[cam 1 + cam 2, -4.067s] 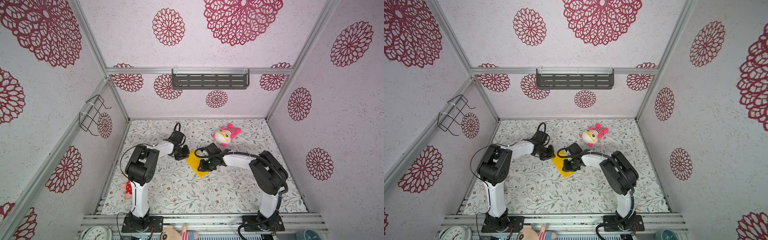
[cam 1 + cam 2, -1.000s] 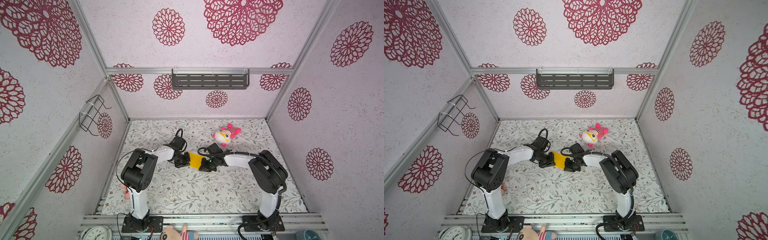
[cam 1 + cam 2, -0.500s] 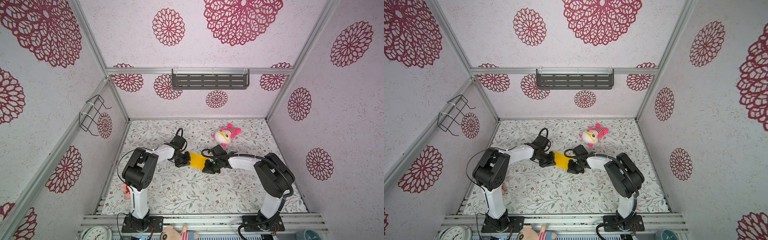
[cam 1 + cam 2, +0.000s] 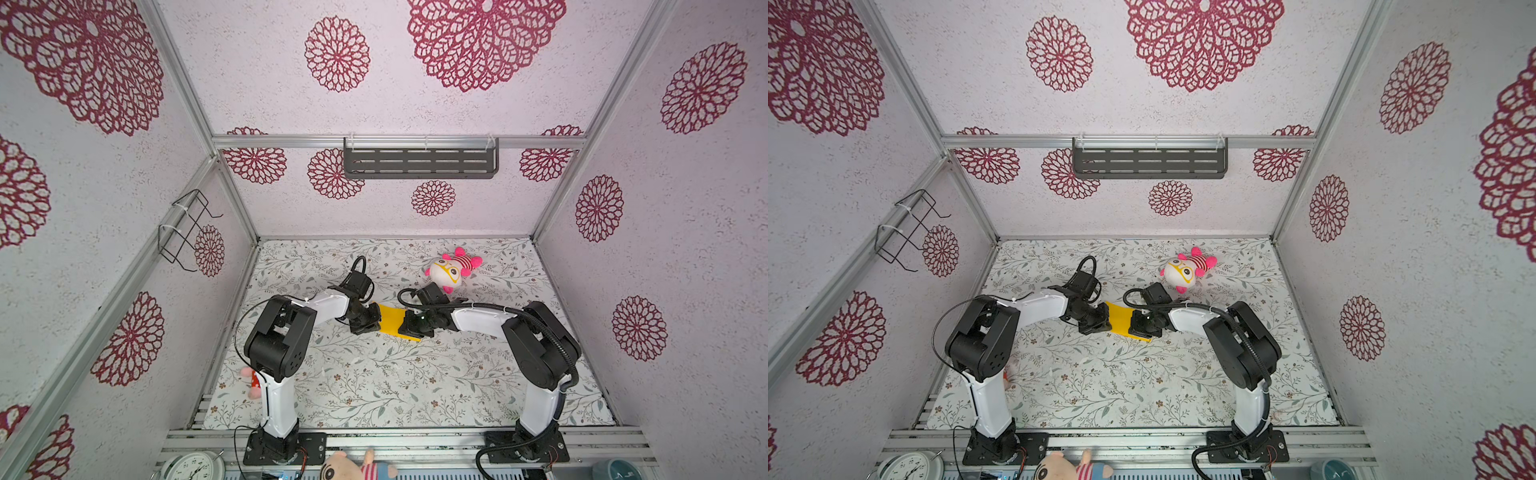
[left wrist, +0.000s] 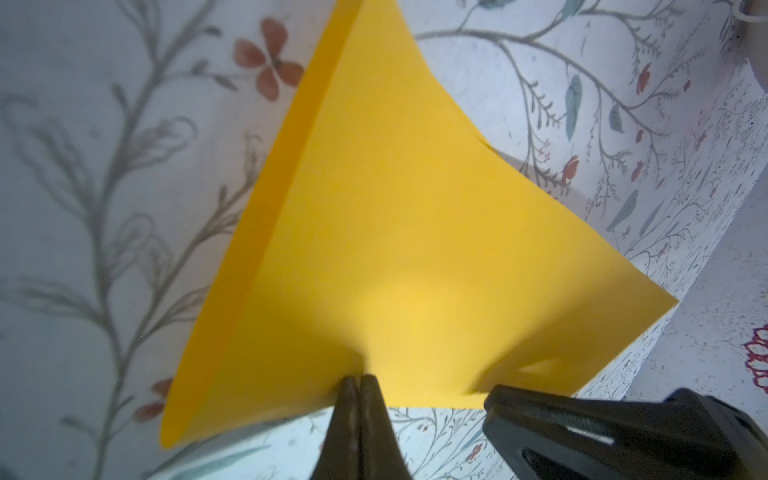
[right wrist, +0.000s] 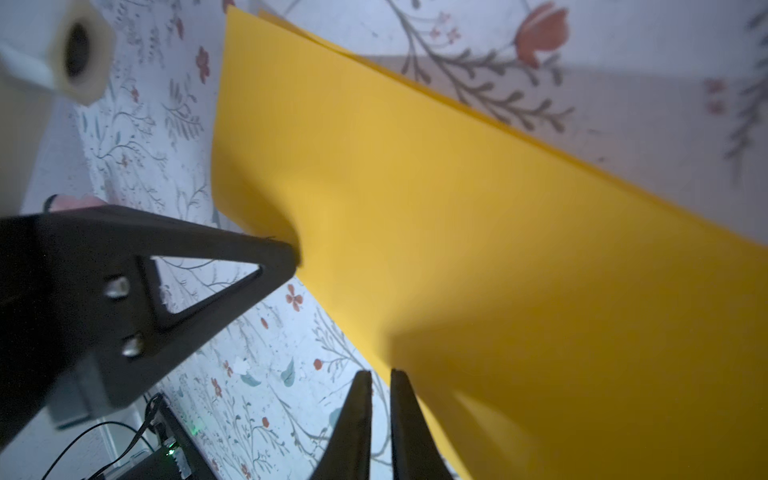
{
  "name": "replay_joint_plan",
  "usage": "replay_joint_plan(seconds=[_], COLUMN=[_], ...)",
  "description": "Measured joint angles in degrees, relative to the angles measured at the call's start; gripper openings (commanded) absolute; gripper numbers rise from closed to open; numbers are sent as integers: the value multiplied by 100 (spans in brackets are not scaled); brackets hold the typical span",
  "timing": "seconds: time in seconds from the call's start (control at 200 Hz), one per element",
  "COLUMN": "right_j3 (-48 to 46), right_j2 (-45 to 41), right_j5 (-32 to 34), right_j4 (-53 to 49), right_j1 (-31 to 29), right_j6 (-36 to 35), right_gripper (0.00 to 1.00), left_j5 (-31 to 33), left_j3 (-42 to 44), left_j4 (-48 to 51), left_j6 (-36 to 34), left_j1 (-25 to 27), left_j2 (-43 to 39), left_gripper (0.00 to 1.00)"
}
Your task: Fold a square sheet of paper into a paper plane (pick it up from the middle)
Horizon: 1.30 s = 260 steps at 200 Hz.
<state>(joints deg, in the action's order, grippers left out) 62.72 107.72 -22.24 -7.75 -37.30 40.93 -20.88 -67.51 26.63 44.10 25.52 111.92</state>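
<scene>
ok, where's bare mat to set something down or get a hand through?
Free: the front band of mat between the yellow paper and the front rail; also the back-left corner behind the left pincer. Crowded: the centre, where it and the right pincer flank the paper, and back right by the plush toy.

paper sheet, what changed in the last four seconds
The square sheet of paper, already doubled over into a narrower strip before, has turned to lie more nearly left to right. The left claw, shut on its edge, shifted nearer the front; the right claw barely moved, its grip unclear. The plush toy stayed put.
</scene>
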Motion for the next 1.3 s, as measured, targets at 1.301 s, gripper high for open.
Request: replay_joint_plan(seconds=[1.301], right_j3=[-629], right_j2=[-992], right_j5=[-238], right_j4=[24], right_j1=[385], right_j6=[-339], right_gripper=[16], left_j5=[-35], left_j3=[-151], left_j4=[170], left_j6=[-125], left_j1=[0], left_j2=[74], left_gripper=[6])
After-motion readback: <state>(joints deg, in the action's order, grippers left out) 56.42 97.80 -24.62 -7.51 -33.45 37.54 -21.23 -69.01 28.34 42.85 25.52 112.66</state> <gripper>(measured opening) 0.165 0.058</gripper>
